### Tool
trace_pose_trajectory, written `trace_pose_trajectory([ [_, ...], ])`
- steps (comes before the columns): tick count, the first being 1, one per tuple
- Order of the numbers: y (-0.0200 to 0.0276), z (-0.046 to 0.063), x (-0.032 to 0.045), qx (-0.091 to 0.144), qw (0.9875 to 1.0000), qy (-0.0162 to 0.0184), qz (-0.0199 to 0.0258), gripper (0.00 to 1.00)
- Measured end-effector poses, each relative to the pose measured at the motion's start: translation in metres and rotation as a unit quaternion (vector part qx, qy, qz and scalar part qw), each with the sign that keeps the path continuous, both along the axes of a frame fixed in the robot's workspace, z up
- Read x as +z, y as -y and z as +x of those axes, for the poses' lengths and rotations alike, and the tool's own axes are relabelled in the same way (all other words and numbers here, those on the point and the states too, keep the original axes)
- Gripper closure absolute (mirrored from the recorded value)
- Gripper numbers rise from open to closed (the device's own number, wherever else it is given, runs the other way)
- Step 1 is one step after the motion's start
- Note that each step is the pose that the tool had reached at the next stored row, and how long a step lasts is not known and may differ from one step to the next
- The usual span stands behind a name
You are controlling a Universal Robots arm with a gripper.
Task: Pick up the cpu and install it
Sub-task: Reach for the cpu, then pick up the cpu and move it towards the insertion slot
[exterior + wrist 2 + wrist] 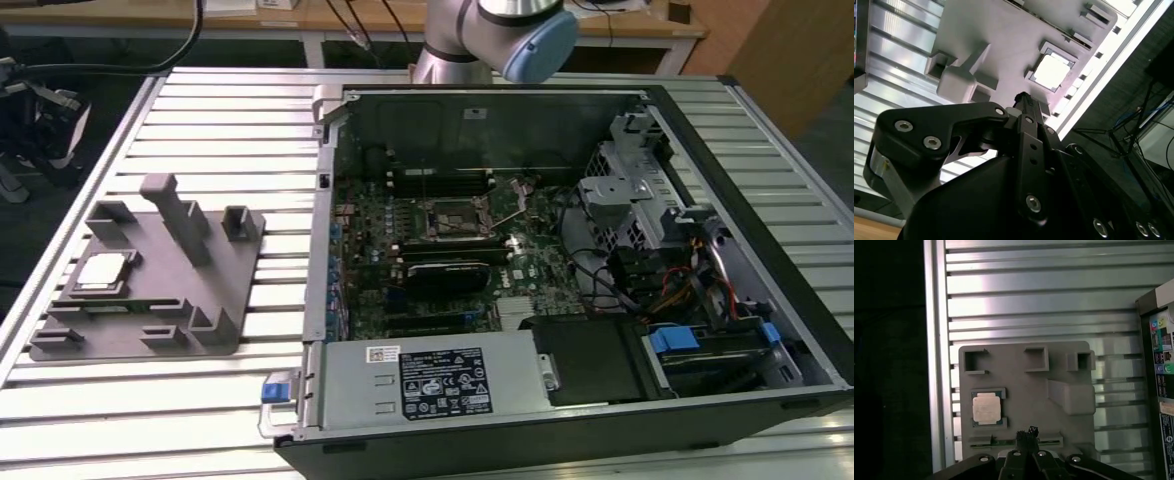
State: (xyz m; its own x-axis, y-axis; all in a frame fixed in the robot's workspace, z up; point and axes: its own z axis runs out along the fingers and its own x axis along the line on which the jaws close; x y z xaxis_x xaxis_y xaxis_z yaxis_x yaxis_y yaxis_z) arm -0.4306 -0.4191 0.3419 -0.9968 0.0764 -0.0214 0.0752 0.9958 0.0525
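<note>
A small, flat, square cpu (104, 272) with a shiny silver top lies in a shallow pocket of a grey plastic tray with upright posts (220, 295). The tray is at the exterior view's left on the ribbed metal bench (200, 110), and its pocket keeps the chip squared up for lifting. In the first wrist view the black tool (1026, 432) hangs above the tray, near the chip but apart from it. Its tips appear drawn narrow, and it holds nothing. To the right, an open black computer case (747, 200) lies on its side so that the square black-framed socket (451, 222) faces upward.

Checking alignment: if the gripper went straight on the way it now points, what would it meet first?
Probably the grey tray, beside the cpu rather than the cpu itself; the gripper tip sits off it in both wrist views, though depth is unclear.
</note>
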Motion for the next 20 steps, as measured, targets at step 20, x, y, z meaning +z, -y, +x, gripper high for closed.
trace_pose_trajectory([
  [20,0.0,-0.015,-0.0227,0.0,1.0,-0.0042,0.0,0.89],
])
